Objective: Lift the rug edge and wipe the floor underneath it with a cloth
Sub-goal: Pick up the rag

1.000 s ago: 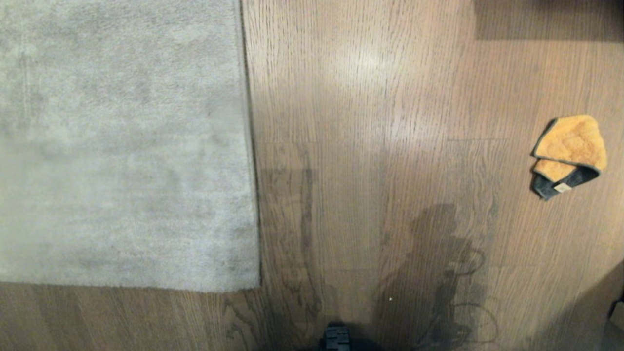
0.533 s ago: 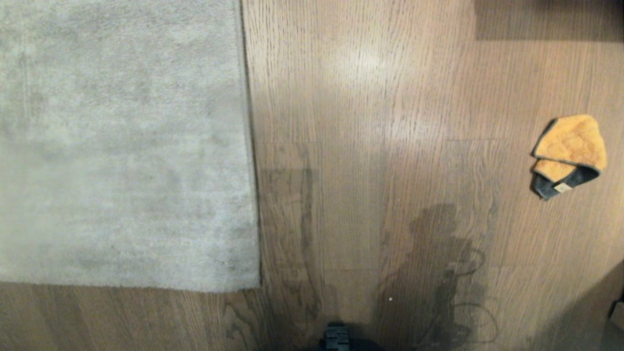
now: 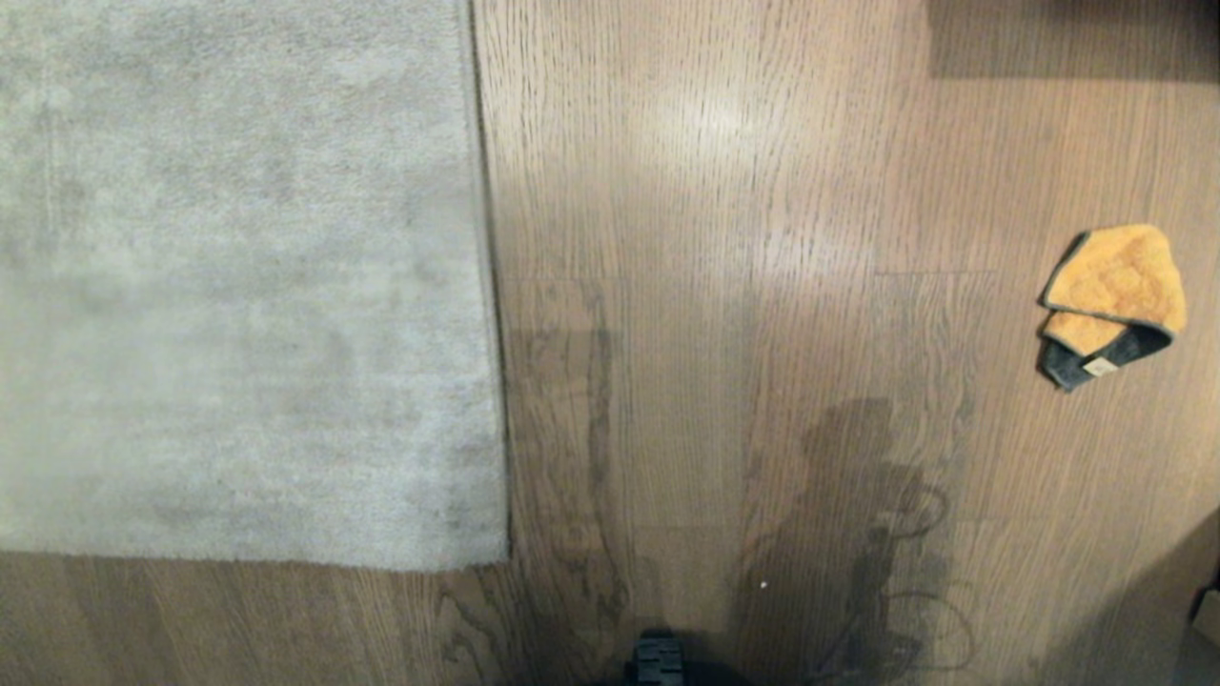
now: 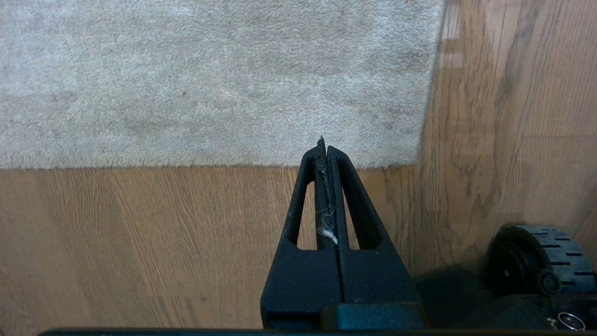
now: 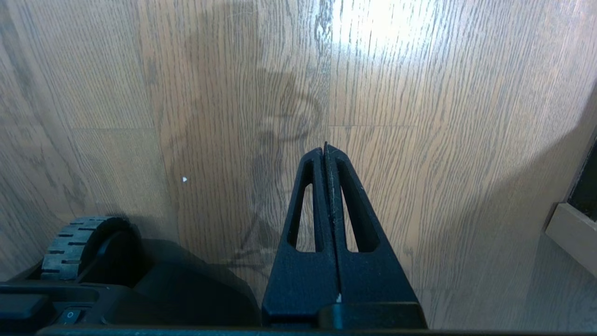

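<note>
We see the rug edge (image 3: 491,286) on the left of the head view, a straight border running toward us to a corner (image 3: 500,557) that lies flat on the floor (image 3: 724,286). The rug itself runs off the top and left of that view, so its full extent is cut off. Neither arm appears in the head view; only a small dark part of the robot's base (image 3: 658,662) shows at the near edge.

In the left wrist view, our left end effector (image 4: 325,148) hangs above the floor, pointing toward the rug's near border, with its tips over the strip where pile meets wood, close to the corner (image 4: 417,161). Its two black fingers (image 4: 310,196) are pressed together, clenched on nothing but a wisp of pale lint (image 4: 328,232) caught between them. A ridged black wheel (image 4: 541,261) of the base sits just beside it.

Farther right, our right end effector (image 5: 325,150) hangs over bare planks, fingers likewise clenched and empty. Another wheel (image 5: 77,245) shows near it, and a pale wooden piece (image 5: 571,231) is cut off at the frame's edge; we cannot tell what it is.

The cloth (image 3: 1115,300) lies crumpled on the floor at the far right of the head view, well apart from the rug, orange pile up with a dark trimmed fold and a small tag (image 3: 1098,366). It appears in neither wrist view.
</note>
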